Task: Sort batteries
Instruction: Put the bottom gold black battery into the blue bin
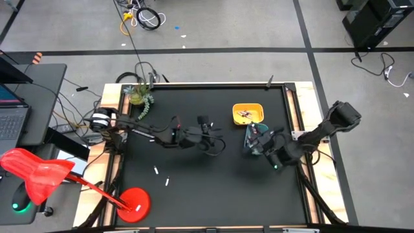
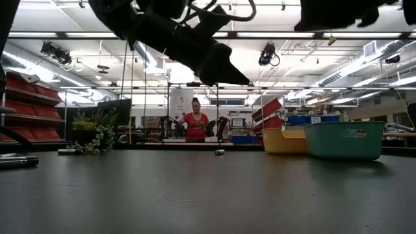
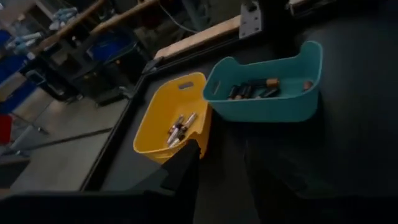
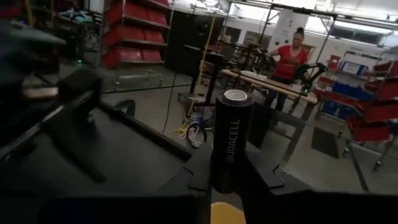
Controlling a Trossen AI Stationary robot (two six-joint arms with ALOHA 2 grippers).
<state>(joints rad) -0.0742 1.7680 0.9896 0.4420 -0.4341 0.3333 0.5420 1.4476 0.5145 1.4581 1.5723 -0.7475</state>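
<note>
The right gripper (image 4: pixel 227 186) is clamped on a black Duracell battery (image 4: pixel 231 140), which stands upright between its fingers with the pale end up. From above, that gripper (image 1: pixel 265 145) hangs over the teal tray (image 1: pixel 250 134), near the table's right side.

The left gripper (image 1: pixel 212 133) sits mid-table, well left of the trays. Its wrist camera looks toward both trays; one dark finger (image 3: pixel 180 171) shows in front of the yellow tray (image 3: pixel 155 121), and I see nothing held there. How wide its fingers stand I cannot tell.

The yellow tray holds a few batteries (image 3: pixel 177 129), pale and dark mixed. The teal tray (image 3: pixel 261 102) just beside it holds dark ones with copper ends (image 3: pixel 255 90). Two pale batteries (image 1: pixel 156 171) lie loose on the black table (image 1: pixel 213 188) toward the front left, well apart from the trays.

A small plant (image 1: pixel 138 96) stands at the table's back left corner. A person in a red top (image 2: pixel 195 125) stands in the room beyond.
</note>
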